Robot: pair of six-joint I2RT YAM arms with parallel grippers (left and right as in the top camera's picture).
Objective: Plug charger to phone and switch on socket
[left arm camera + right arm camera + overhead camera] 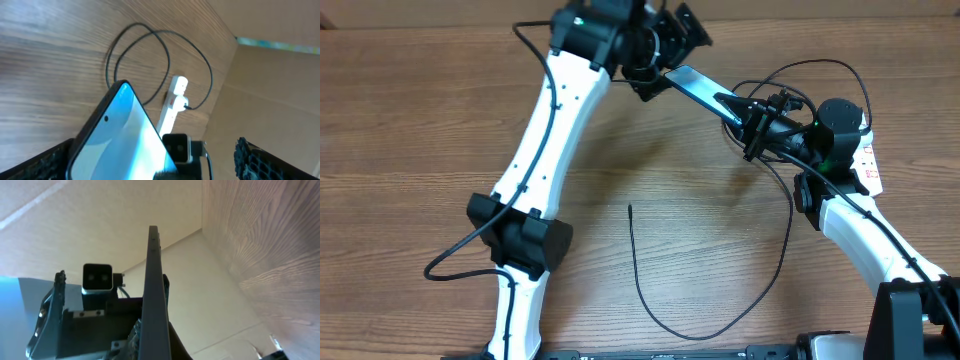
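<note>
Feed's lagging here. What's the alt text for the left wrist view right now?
The phone, its blue screen facing the camera, slants up through the foreground. Behind it the white socket lies on the wooden table, with the black charger cable looping beside it.

Overhead, my right arm [860, 225] covers most of the socket [868, 165]; in the left wrist view its switches are too small to read. The phone [695, 85] has one end buried in my right gripper [746, 111], and both wrist views crop its lower end. The charger [631, 225] runs under the same arm, its plug in the socket.
</note>
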